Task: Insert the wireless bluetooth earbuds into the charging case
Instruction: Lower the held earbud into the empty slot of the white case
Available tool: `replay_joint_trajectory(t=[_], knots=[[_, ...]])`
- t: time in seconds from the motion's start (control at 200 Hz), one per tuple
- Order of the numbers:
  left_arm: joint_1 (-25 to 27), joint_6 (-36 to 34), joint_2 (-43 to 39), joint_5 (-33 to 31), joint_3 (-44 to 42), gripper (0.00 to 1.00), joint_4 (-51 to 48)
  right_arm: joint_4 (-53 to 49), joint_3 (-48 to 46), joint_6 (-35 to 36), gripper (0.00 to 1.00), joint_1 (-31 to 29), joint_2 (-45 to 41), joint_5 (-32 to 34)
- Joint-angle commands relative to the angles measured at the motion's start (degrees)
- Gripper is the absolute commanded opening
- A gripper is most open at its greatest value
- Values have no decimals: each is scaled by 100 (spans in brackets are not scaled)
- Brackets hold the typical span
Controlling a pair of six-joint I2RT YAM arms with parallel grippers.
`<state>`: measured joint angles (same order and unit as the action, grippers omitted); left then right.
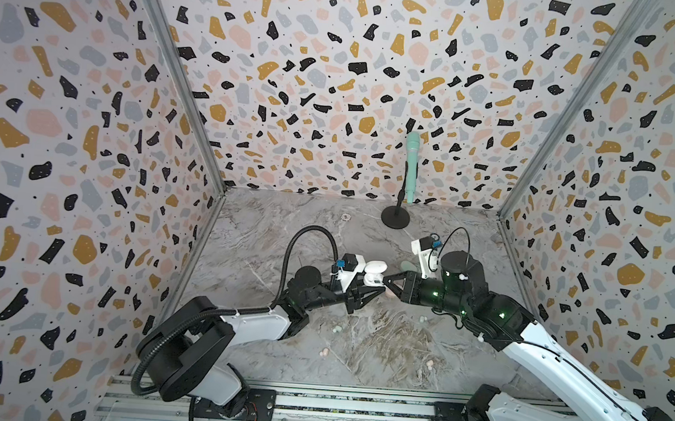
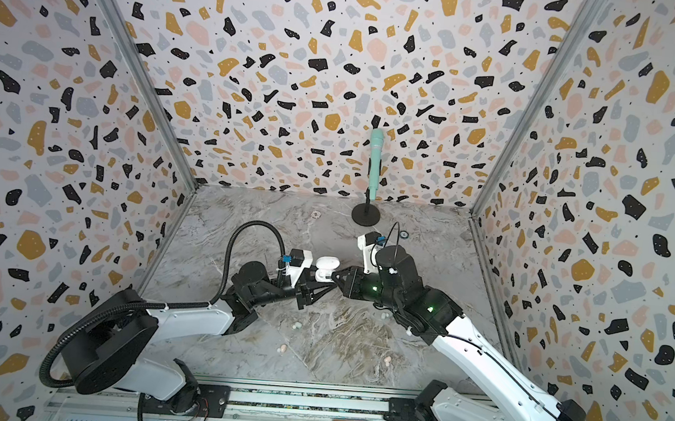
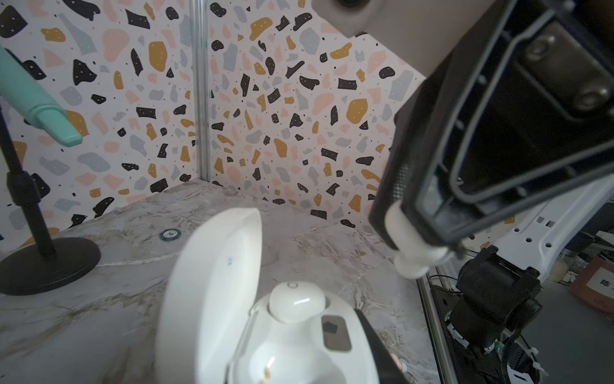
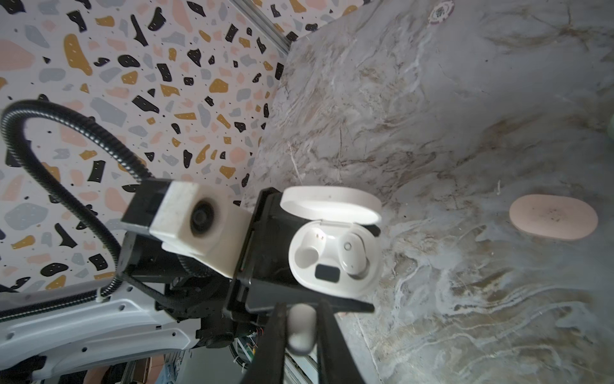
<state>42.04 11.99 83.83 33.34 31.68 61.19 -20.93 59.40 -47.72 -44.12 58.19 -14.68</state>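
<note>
With left gripper (image 1: 375,289) clamped on the charging case (image 4: 332,252) and right gripper (image 4: 300,319) pinching a white earbud (image 3: 412,257), centre it over the empty socket (image 4: 306,257) before you press

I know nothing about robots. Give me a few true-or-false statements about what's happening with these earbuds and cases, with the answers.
1. The lid of the white case stands open. True.
2. Both slots of the white case are filled. False: there is one seated earbud beside an empty slot.
3. The right gripper pinches a white earbud. True.
4. The pink case on the table is open. False: it lies shut.
5. The white case sits on the table. False: the left gripper holds it off the table.
</note>
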Motion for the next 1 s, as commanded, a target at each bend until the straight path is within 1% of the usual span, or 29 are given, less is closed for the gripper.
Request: replay_joint_trajectory(t=[0.0, 0.35, 0.726, 0.996], knots=[[135, -97, 83, 86, 142, 26, 579, 420, -6, -62, 18, 84, -106, -296], [355, -2, 125, -10, 156, 26, 868, 742, -239, -224, 18, 149, -63, -495], [379, -34, 46, -28, 169, 26, 836, 951, -481, -360, 19, 135, -64, -662], [376, -58, 40, -12, 224, 26, 816, 985, -595, -405, 19, 114, -74, -651]])
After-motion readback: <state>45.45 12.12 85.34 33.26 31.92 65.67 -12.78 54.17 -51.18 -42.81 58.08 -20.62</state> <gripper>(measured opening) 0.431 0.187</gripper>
